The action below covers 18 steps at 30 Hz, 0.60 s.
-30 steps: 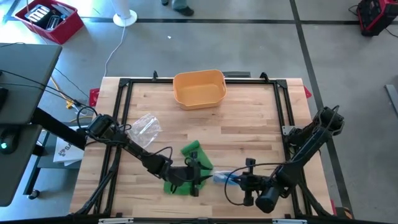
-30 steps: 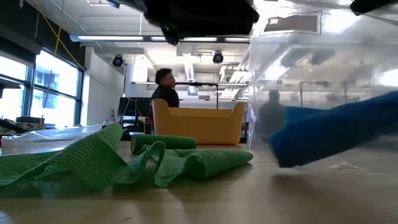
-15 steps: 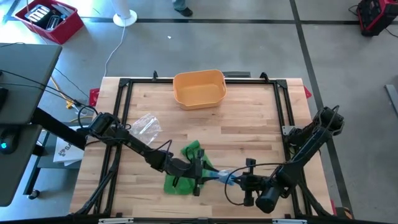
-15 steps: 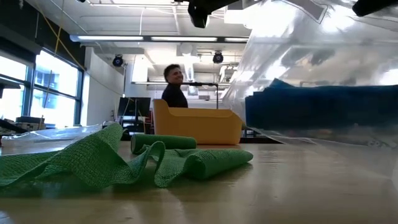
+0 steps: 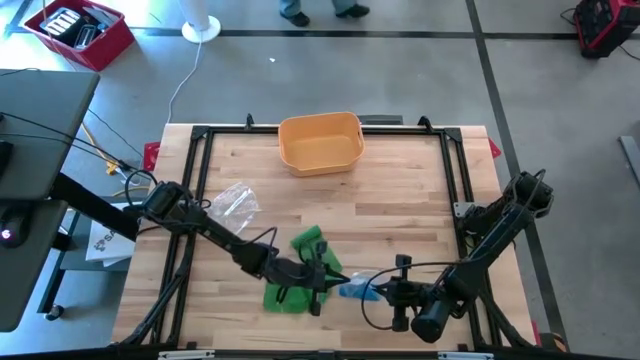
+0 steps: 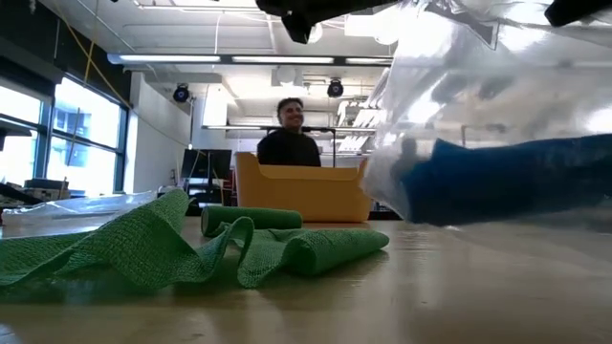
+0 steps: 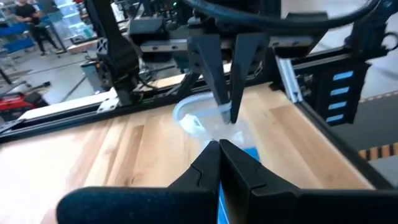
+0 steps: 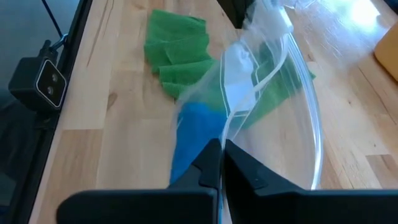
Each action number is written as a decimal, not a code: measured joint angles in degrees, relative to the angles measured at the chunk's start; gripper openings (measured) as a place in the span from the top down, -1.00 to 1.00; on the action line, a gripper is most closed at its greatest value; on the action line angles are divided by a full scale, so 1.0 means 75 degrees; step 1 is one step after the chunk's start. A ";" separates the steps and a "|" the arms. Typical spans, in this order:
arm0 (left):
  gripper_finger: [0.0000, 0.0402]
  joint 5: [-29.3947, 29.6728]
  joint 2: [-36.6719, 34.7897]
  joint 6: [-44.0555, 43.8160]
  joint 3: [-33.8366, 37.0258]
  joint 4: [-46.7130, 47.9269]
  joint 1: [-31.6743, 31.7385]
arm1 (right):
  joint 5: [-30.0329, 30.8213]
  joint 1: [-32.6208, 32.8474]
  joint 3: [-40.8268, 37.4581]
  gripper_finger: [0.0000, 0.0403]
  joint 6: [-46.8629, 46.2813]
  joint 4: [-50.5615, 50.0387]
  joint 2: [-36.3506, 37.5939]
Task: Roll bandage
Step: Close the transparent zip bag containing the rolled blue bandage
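While the green bandage [image 5: 300, 270] lies loose near the front edge, 2 grippers pinch 1 clear bag [image 8: 273, 93]. The left gripper [image 5: 328, 284] and right gripper [image 5: 372, 291] are both clamped on it; a blue roll [image 6: 507, 177] sits inside.

Even, bright overhead light; soft shadows on the bench [image 5: 400, 200]. Low view: ceiling strip lights [image 6: 239, 59] and windows [image 6: 57, 124] at left blow out; clear plastic bag [image 6: 478, 86] upper right glares, near foreground blurred. Wrist views soft at close range
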State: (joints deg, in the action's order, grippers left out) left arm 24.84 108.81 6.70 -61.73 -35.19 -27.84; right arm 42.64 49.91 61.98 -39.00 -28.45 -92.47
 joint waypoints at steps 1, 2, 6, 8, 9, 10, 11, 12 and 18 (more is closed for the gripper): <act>0.99 0.0075 0.0000 -0.0002 0.0000 0.0058 -0.0023 | -0.0023 0.0000 0.0000 0.96 0.0011 0.0000 0.0000; 1.00 0.0109 0.0000 -0.0002 0.0000 0.0114 -0.0047 | -0.0030 0.0000 0.0000 0.93 0.0055 0.0000 0.0000; 1.00 0.0197 0.0000 -0.0007 0.0000 0.0217 -0.0113 | -0.0057 -0.0022 0.0000 0.74 -0.0010 -0.0110 0.0016; 1.00 0.0282 0.0000 -0.0146 0.0000 0.0225 -0.0119 | -0.0134 -0.0053 0.0000 0.64 -0.0128 -0.0206 0.0026; 0.99 0.0279 0.0000 -0.0230 0.0000 0.0269 -0.0114 | -0.0177 -0.0055 0.0000 0.60 -0.0143 -0.0294 0.0026; 0.96 0.0177 0.0000 -0.0250 0.0000 0.0366 -0.0109 | -0.0243 -0.0059 0.0000 0.57 -0.0140 -0.0362 0.0026; 0.92 -0.0019 0.0000 -0.0290 0.0001 0.0490 -0.0085 | -0.0304 -0.0073 0.0000 0.55 -0.0146 -0.0399 0.0026; 0.86 -0.0106 0.0007 -0.0416 0.0004 0.0564 -0.0084 | -0.0326 -0.0101 0.0000 0.54 -0.0143 -0.0418 0.0026; 0.41 0.0097 0.0012 -0.0894 0.0012 0.0465 -0.0033 | -0.0348 -0.0105 0.0000 0.62 -0.0120 -0.0361 0.0029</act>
State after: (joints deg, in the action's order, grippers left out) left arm 25.57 108.90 0.00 -61.65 -31.70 -28.09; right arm 40.03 49.12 61.98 -39.90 -31.16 -92.25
